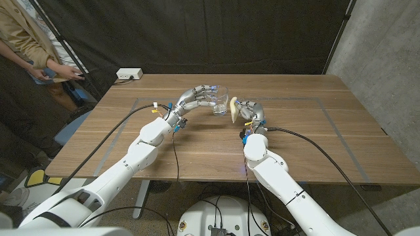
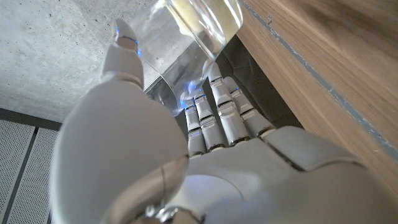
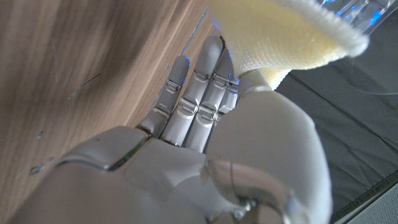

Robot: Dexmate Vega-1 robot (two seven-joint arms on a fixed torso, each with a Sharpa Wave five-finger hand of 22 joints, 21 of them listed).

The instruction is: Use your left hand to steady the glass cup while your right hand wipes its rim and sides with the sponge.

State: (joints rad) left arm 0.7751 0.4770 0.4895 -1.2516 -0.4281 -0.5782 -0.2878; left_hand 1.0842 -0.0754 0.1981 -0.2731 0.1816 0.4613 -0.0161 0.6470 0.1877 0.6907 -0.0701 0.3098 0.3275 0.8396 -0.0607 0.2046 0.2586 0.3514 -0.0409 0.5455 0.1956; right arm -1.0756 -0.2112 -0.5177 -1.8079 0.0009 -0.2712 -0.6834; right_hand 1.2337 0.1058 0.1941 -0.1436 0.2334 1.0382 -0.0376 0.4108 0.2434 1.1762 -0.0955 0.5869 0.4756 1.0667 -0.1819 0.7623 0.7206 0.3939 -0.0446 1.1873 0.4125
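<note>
i'm wrapping my left hand [image 1: 194, 98] around the glass cup [image 1: 218, 101], which is held up above the wooden table [image 1: 315, 131] near its middle; my fingers [image 2: 214, 115] are curling round its side. i'm holding the pale yellow sponge [image 1: 233, 109] in my right hand [image 1: 249, 113], just beside the cup. a person [image 1: 26, 39] is standing at the far left corner.

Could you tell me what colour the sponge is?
Pale yellow; the sponge shows best in the right wrist view.

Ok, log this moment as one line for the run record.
left hand: grips glass cup | right hand: holds sponge beside cup | cup held above table
</note>
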